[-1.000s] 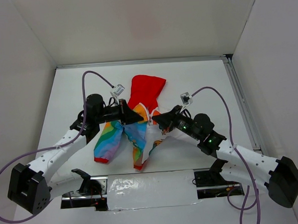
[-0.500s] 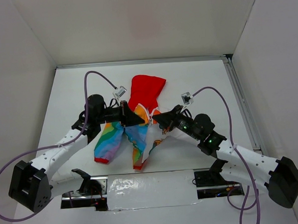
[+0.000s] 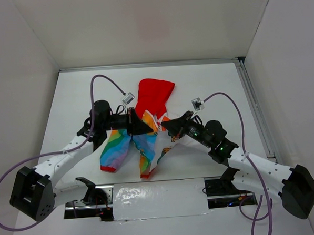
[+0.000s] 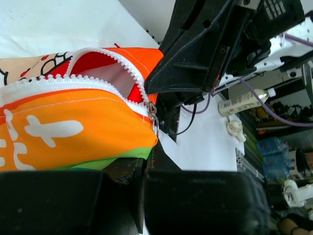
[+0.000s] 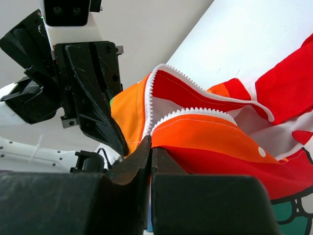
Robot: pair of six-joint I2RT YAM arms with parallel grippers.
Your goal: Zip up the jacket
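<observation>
Rainbow-striped with a red hood [image 3: 155,95], the jacket [image 3: 140,144] lies mid-table [image 3: 77,95], hood toward the far wall. Its front is parted at the top, where white zipper teeth [image 5: 193,111] curve around pale lining. The left gripper [image 4: 142,164] and right gripper [image 5: 150,143] meet at the collar, each with jaws pressed together on an orange fabric edge. From above, the zipper's top shows between them. A small metal slider [image 4: 153,113] is barely legible.

left fingers [image 3: 139,125] facing right fingers [image 3: 170,127], jacket [image 3: 153,94] between
</observation>
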